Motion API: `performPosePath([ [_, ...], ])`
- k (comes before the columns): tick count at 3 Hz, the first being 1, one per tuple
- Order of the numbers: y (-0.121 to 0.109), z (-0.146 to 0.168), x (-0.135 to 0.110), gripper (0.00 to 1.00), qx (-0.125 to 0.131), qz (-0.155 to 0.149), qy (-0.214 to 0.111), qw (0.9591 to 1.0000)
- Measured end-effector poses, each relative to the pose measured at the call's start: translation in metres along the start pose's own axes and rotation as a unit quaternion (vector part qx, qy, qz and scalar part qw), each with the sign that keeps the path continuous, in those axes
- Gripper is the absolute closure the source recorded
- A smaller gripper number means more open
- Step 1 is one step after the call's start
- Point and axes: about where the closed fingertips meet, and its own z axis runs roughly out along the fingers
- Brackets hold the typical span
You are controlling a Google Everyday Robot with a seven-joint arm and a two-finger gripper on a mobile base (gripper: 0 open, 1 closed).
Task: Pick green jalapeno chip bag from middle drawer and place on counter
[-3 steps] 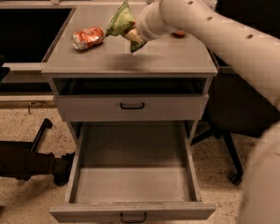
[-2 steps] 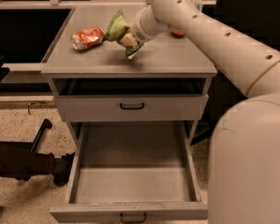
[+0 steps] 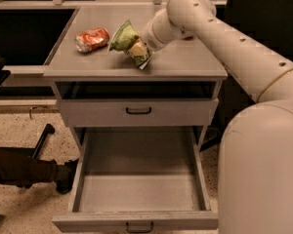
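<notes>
The middle drawer is pulled fully out, its floor bare. The drawer above is shut. On the counter the bag sits tilted, just right of a crushed can, the bag's lower end close to the front lip. The right half of the counter is open. The gripper is at the bag's right side, gripping it. The arm crosses the counter's right rear corner and runs out of view.

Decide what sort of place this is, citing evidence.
Probably an office or lab: gray drawer cabinet, speckled floor, chair base at left. The end effector holds the chip bag at the counter.
</notes>
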Motion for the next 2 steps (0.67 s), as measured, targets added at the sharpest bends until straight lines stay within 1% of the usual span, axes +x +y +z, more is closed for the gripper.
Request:
performPosePath([
  [1,-0.0012,-0.0034,-0.0026,0.82,-0.001,0.001,-0.001,1.0],
  [2,-0.0012,-0.0034,-0.0027,0.58,-0.001,0.001,-0.001,1.0],
])
